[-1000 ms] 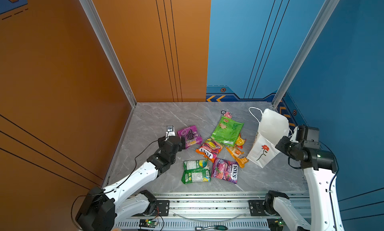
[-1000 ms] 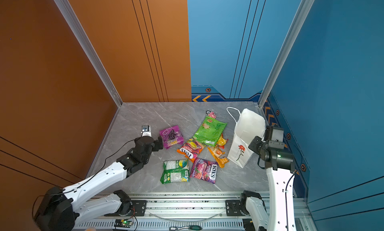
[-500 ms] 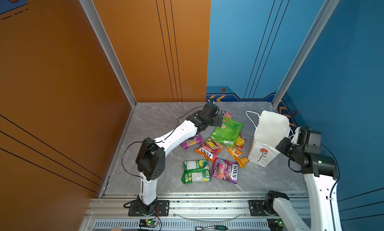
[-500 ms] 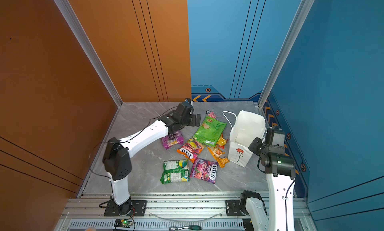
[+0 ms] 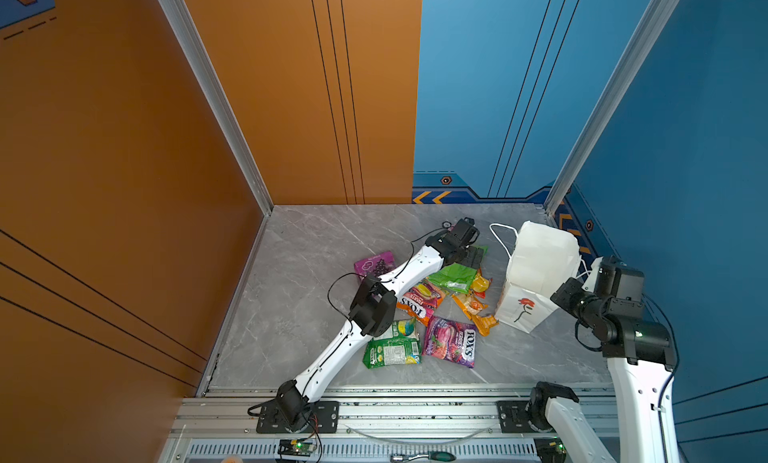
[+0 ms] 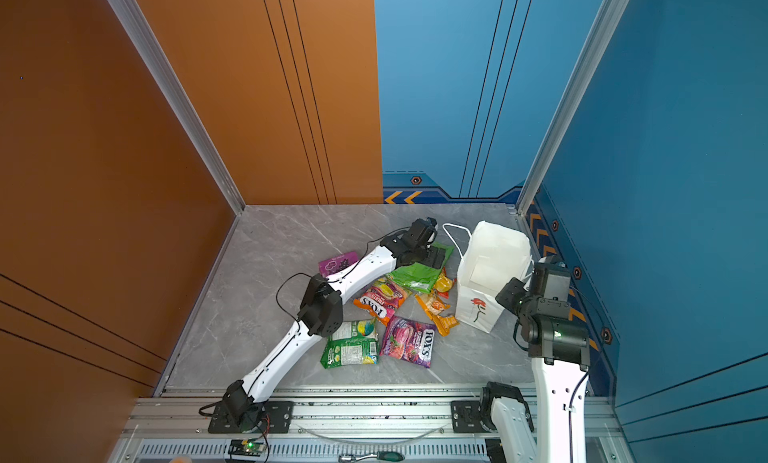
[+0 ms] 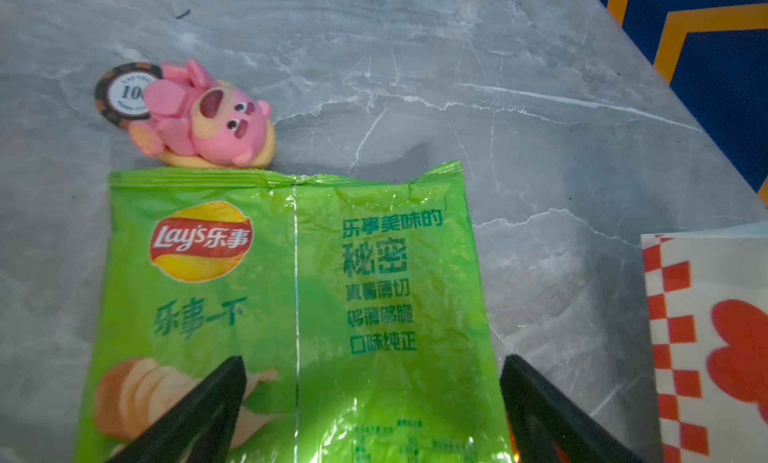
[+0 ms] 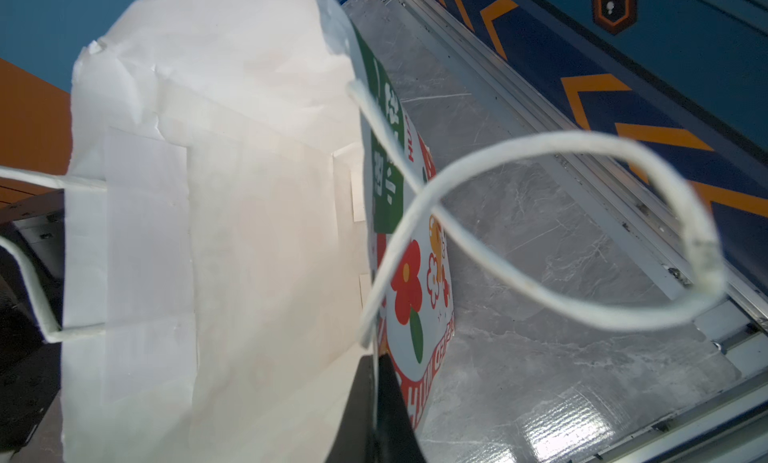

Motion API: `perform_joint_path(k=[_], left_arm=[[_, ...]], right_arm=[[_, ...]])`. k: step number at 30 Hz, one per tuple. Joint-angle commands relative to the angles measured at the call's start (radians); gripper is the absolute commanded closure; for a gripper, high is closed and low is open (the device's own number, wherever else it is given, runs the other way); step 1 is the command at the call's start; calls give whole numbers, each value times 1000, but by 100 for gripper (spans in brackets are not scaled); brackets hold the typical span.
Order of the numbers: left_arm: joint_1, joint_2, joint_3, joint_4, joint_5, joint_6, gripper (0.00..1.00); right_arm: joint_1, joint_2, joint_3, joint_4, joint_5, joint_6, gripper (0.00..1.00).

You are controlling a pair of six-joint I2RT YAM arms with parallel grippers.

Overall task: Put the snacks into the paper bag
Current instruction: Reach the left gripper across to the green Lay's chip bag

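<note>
Green glossy plastic crisp packet (image 7: 291,307) lies flat beneath the wide-spread left pincer (image 7: 372,359), long axis between its jaws; right pincer (image 8: 374,369) pinches tall white paper bag (image 8: 208,190).

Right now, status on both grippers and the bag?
Left gripper open over green Lay's packet. Right gripper shut on paper bag rim. Pink toy beside packet.

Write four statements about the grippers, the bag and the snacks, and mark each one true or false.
1. The left gripper is open over the green Lay's packet. True.
2. The right gripper is open, clear of the paper bag. False: it is shut on the bag's rim.
3. The pink toy figure lies inside the bag. False: it lies on the table, beside that packet's edge.
4. The purple FOX'S packet lies on the table. True.
</note>
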Motion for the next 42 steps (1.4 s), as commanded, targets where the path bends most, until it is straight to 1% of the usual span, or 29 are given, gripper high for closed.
perform_joint_path(k=[1, 5, 6, 7, 9, 12, 14, 17, 19, 20, 23, 24, 26, 30, 32, 34, 39, 42], left_arm=[[-23, 8, 36, 32, 33, 42, 7], [-44, 23, 27, 55, -18, 54, 12], [-46, 27, 29, 61, -12, 49, 12], [-46, 31, 29, 68, -7, 43, 17], [-51, 43, 29, 87, 2, 37, 22], [-57, 60, 36, 88, -19, 39, 26], [-63, 54, 25, 90, -49, 39, 28], [-69, 52, 21, 89, -109, 47, 35], [-68, 54, 16, 88, -119, 35, 40], [-65, 52, 12, 87, -124, 28, 43], [-62, 33, -12, 66, -190, -6, 57], [-63, 23, -26, 70, -196, -10, 60], [-60, 7, -43, 73, -197, -11, 67], [-57, -27, -86, 73, -181, -3, 85], [-52, -71, -147, 75, -178, -5, 94], [-51, -125, -232, 96, -188, 6, 98], [-39, -274, -502, 168, -210, 59, 99], [-15, -390, -716, 260, -186, 71, 99]], right_arm=[[3, -12, -15, 30, -14, 10, 100], [3, -13, -29, 43, -26, 10, 100], [2, -11, -33, 49, -35, 10, 100], [3, -8, -36, 51, -41, 10, 100], [2, -5, -40, 55, -53, 13, 100], [4, -7, -39, 58, -55, 12, 100], [3, -11, -38, 58, -55, 10, 100], [4, -14, -40, 57, -55, 8, 100], [4, -16, -41, 56, -58, 7, 100], [4, -17, -42, 58, -57, 8, 100], [4, -22, -44, 58, -48, 8, 100], [4, -23, -46, 58, -46, 7, 100], [4, -28, -49, 58, -39, 7, 100], [3, -35, -48, 56, -27, 4, 100], [3, -37, -47, 53, -21, 2, 100], [3, -37, -47, 53, -18, 1, 100], [2, -35, -44, 55, -15, -1, 100], [3, -34, -43, 55, -13, -2, 100]])
